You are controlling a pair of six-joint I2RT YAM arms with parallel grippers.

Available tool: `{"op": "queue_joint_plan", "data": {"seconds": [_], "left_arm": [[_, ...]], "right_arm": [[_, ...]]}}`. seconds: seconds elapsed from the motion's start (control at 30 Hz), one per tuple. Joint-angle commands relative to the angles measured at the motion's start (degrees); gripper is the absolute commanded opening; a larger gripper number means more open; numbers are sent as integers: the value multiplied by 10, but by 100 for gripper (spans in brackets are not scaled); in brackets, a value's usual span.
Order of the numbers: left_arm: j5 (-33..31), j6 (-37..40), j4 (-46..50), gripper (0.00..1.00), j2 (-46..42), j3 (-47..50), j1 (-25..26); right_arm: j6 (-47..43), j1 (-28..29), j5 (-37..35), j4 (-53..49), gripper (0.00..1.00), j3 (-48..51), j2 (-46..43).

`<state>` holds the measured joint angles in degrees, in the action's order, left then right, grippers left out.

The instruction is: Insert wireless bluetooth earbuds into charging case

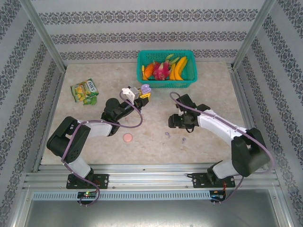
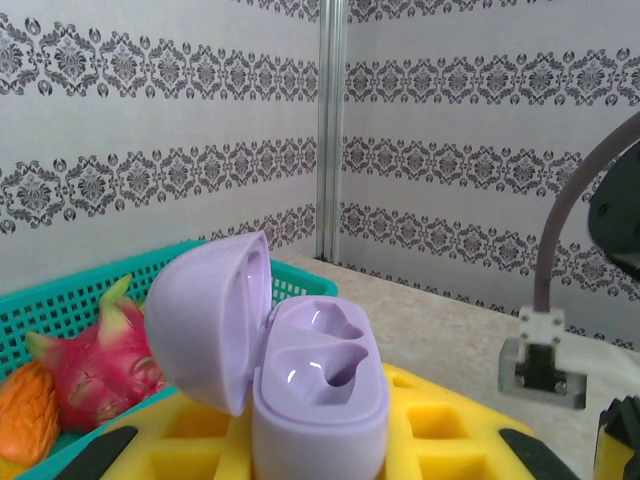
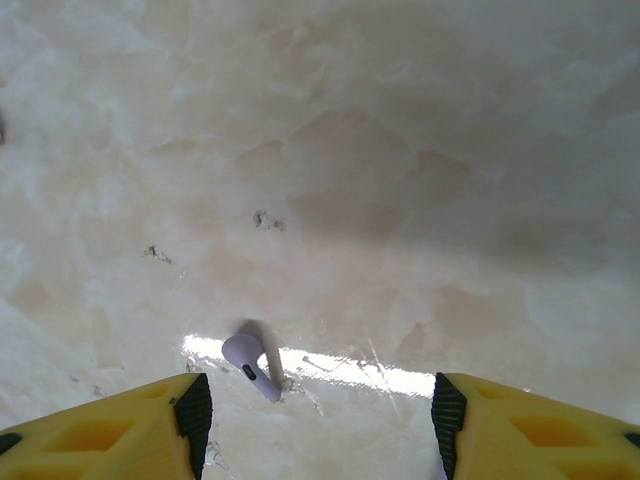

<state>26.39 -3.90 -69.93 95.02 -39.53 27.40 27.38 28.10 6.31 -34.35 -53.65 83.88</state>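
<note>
My left gripper (image 1: 142, 94) is raised over the table, shut on a lilac charging case (image 2: 320, 395). The case stands upright between the yellow fingers (image 2: 440, 420). Its lid (image 2: 208, 322) is swung open to the left, and both wells are empty. My right gripper (image 3: 320, 430) hangs open just above the tabletop. One lilac earbud (image 3: 250, 364) lies on the table between the jaws, close to the left pad (image 3: 195, 418) and touching neither. In the top view two small lilac earbuds (image 1: 167, 135) (image 1: 183, 140) lie on the table, just below the right gripper (image 1: 172, 122).
A round pink case (image 1: 128, 137) lies closed on the table near the left arm. A teal basket (image 1: 189, 78) holding toy fruit stands at the back centre. A green snack packet (image 1: 85, 91) lies at the back left. Metal posts and patterned walls enclose the table.
</note>
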Motion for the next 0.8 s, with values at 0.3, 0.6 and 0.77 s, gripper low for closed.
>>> {"op": "queue_joint_plan", "data": {"seconds": [0.3,0.6,0.77], "left_arm": [[13,9,-74,0,9,-18,-2],[11,-4,-96,0,11,-8,-12],[14,-4,-95,0,1,-4,-15]], "right_arm": [[-89,58,13,-84,58,-89,108],[-101,88,-28,-104,53,-101,151],[-98,94,-39,-93,50,-102,168]]}}
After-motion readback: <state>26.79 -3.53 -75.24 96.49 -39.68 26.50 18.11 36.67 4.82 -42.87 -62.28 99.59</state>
